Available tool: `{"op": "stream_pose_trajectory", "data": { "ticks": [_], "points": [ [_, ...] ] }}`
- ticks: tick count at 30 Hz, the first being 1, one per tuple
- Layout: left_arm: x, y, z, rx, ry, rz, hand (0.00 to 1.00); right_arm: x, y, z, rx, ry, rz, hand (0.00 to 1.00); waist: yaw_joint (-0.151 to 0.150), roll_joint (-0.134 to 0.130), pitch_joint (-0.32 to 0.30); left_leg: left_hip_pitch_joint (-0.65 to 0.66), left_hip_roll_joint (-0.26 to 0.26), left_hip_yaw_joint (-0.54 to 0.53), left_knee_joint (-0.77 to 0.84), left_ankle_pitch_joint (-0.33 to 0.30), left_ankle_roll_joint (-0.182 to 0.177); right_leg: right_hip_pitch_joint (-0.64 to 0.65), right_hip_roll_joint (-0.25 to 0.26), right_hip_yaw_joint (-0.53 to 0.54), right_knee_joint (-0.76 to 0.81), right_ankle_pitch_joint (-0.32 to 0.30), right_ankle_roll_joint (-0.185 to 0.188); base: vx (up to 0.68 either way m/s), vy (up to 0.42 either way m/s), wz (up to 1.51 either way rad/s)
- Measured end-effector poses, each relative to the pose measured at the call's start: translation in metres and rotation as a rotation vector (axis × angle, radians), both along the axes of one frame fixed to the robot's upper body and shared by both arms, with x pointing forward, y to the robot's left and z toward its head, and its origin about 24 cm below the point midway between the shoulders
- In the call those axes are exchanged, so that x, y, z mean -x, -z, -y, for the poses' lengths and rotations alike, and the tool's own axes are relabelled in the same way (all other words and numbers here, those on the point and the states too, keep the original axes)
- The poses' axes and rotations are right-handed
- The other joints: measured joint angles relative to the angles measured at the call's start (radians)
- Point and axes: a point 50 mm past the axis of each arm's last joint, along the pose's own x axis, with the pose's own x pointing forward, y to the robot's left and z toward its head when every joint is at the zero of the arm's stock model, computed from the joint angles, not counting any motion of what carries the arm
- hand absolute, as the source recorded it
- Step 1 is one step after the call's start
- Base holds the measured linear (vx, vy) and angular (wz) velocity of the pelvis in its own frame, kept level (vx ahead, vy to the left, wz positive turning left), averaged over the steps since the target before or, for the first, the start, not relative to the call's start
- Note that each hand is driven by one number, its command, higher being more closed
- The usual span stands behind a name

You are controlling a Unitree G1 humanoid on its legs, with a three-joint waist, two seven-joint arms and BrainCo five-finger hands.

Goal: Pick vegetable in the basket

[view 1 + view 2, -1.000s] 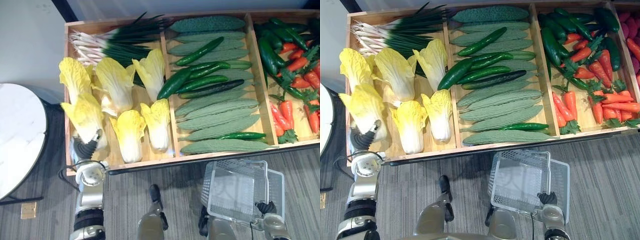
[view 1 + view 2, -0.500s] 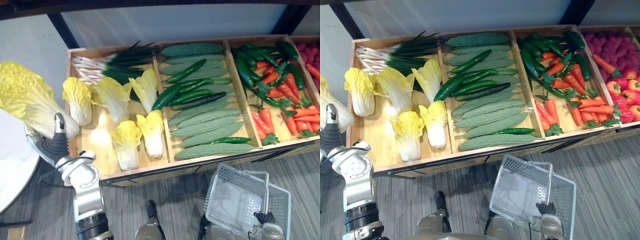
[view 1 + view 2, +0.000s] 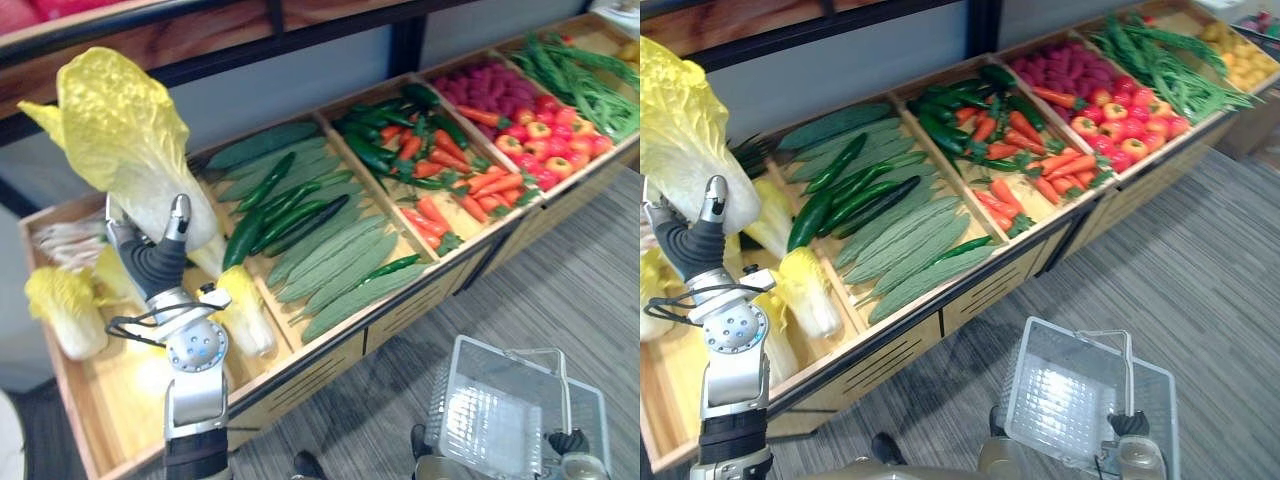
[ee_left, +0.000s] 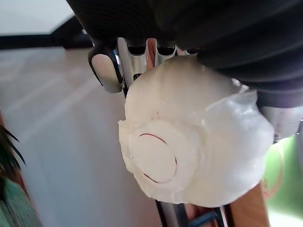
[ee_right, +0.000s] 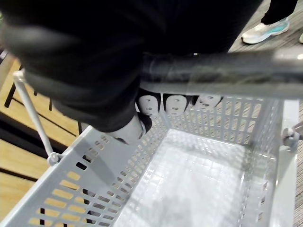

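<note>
My left hand [image 3: 150, 262] is shut on a yellow-leafed napa cabbage [image 3: 130, 150] and holds it upright, high above the left end of the wooden vegetable stand [image 3: 330, 350]. In the left wrist view the cabbage's white cut base [image 4: 189, 142] rests against the curled fingers [image 4: 137, 59]. Low at the right, my right hand [image 3: 572, 443] is shut on the handle [image 5: 227, 61] of a grey plastic basket [image 3: 1070, 325], which hangs over the floor. The basket's inside [image 5: 199, 184] holds nothing.
The stand's compartments hold more cabbages [image 3: 60, 305], cucumbers and bitter gourds [image 3: 320, 250], carrots and green peppers [image 3: 430, 160], red fruits [image 3: 510, 110] and green beans [image 3: 590, 70]. A dark shelf runs above it. A person's shoe [image 5: 262, 30] stands on the grey floor.
The camera has swung right, so more of the stand shows. My left hand has lifted the cabbage out of its compartment and higher. The right hand keeps hold of the basket.
</note>
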Motion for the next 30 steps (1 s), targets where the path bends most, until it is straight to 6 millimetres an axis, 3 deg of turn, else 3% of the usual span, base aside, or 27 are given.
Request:
{"op": "stream_pose_trajectory", "data": {
  "ticks": [4, 8, 11, 12, 13, 15, 16, 19, 24, 27, 30],
  "points": [
    [-0.007, -0.011, 0.017, -0.056, 0.099, 0.043, 1.0, -0.001, -0.009, 0.014, 0.049, -0.027, -0.024, 1.0, -0.016, 0.0, 0.0, 0.045, 0.004, 0.064, 0.001, -0.007, -0.003, 0.002, 0.02, 0.069, 0.001, 0.013, 0.004, 0.01, -0.018, -0.59],
    [-0.01, -0.012, 0.034, -0.103, 0.217, 0.035, 1.0, -0.023, -0.026, 0.02, 0.127, -0.177, -0.008, 1.0, -0.025, -0.002, 0.0, 0.105, 0.01, 0.169, 0.001, -0.022, -0.021, -0.002, 0.048, 0.163, -0.002, 0.025, 0.01, -0.03, -0.02, -0.78],
    [-0.012, -0.012, 0.054, -0.187, 0.365, 0.022, 1.0, -0.045, -0.048, 0.023, 0.209, -0.298, 0.047, 1.0, -0.023, -0.013, -0.003, 0.136, 0.01, 0.249, -0.005, -0.038, -0.041, -0.017, 0.057, 0.196, -0.006, 0.03, 0.027, -0.06, -0.048, -0.72],
    [-0.013, -0.012, 0.063, -0.212, 0.437, 0.019, 1.0, -0.05, -0.059, 0.026, 0.248, -0.349, 0.068, 1.0, -0.023, -0.005, -0.016, 0.143, 0.01, 0.269, -0.004, -0.04, -0.044, -0.02, 0.059, 0.195, -0.011, 0.035, 0.028, -0.04, -0.059, -0.5],
    [-0.013, -0.014, 0.073, -0.239, 0.526, 0.022, 1.0, -0.06, -0.075, 0.028, 0.301, -0.415, 0.108, 1.0, -0.022, -0.014, -0.015, 0.151, 0.013, 0.291, 0.0, -0.044, -0.049, -0.021, 0.065, 0.197, -0.008, 0.04, 0.032, -0.03, -0.045, -0.42],
    [-0.013, -0.015, 0.078, -0.255, 0.573, 0.021, 1.0, -0.066, -0.085, 0.027, 0.328, -0.454, 0.132, 1.0, -0.023, -0.012, -0.025, 0.156, 0.015, 0.301, 0.001, -0.045, -0.051, -0.023, 0.069, 0.199, -0.006, 0.041, 0.032, -0.01, -0.029, -0.29],
    [-0.013, -0.017, 0.088, -0.275, 0.711, 0.014, 1.0, -0.078, -0.104, 0.023, 0.382, -0.551, 0.187, 1.0, -0.021, -0.015, -0.043, 0.167, 0.022, 0.328, 0.001, -0.048, -0.057, -0.025, 0.082, 0.206, -0.002, 0.044, 0.027, 0.01, -0.021, -0.26],
    [-0.012, -0.021, 0.102, -0.299, 0.871, 0.02, 1.0, -0.095, -0.125, 0.009, 0.427, -0.698, 0.27, 1.0, -0.02, -0.009, -0.07, 0.187, 0.038, 0.357, 0.002, -0.051, -0.07, -0.021, 0.1, 0.219, 0.001, 0.055, 0.013, 0.02, -0.01, -0.28],
    [-0.009, -0.016, 0.119, -0.362, 1.035, -0.035, 1.0, -0.103, -0.139, -0.006, 0.441, -0.804, 0.35, 1.0, -0.017, -0.014, -0.072, 0.205, 0.058, 0.387, 0.01, -0.057, -0.096, -0.018, 0.126, 0.226, 0.004, 0.055, 0.012, 0.02, -0.007, -0.17],
    [-0.004, -0.01, 0.134, -0.465, 1.171, -0.09, 1.0, -0.107, -0.144, -0.011, 0.444, -0.904, 0.331, 1.0, -0.015, -0.011, -0.074, 0.201, 0.123, 0.411, 0.157, -0.129, -0.112, -0.018, 0.133, 0.229, 0.015, 0.055, 0.012, 0.06, -0.028, -0.24],
    [-0.002, -0.011, 0.149, -0.555, 1.266, -0.085, 1.0, -0.107, -0.145, -0.012, 0.444, -0.952, 0.3, 1.0, -0.026, -0.009, -0.074, 0.202, 0.144, 0.417, 0.208, -0.161, -0.117, -0.017, 0.137, 0.234, 0.021, 0.055, 0.012, -0.01, 0.006, -0.16]
  ]
}}
